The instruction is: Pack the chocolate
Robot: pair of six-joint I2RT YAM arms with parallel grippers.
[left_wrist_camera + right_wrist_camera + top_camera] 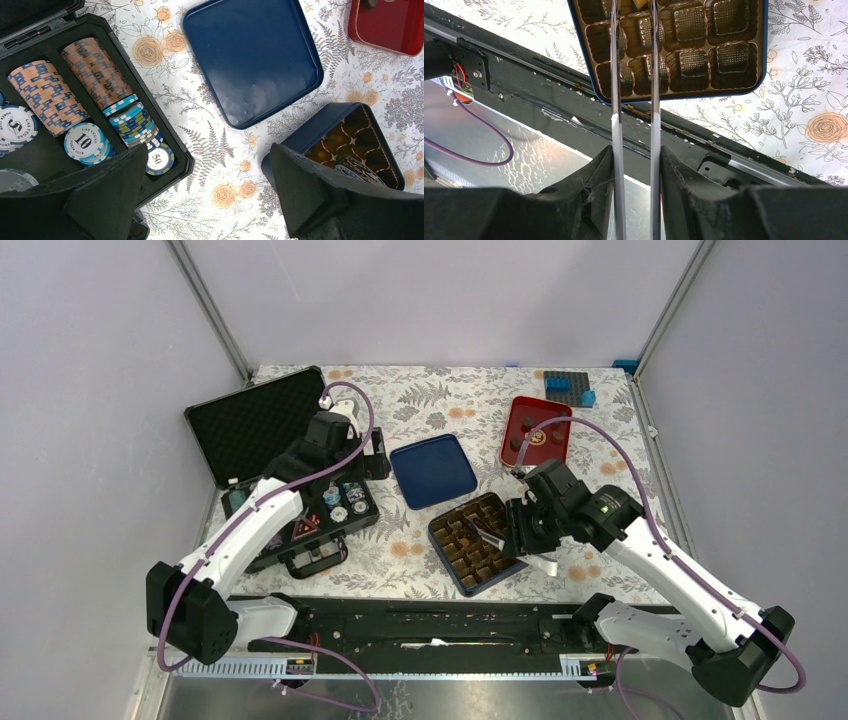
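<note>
On red tray point(512, 418), three chocolates point(527, 421), one chip point(538, 438)

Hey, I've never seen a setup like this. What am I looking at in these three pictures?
Two robot arms are bolted to a flowered table. One picture looks down from above. The other two come from cameras on each wrist.

The left end effector hangs open and empty above a poker chip case and a blue lid. The right end effector grips thin tongs, which reach into a blue box with a brown grid insert. The chocolates lie in a red tray farther back.
</note>
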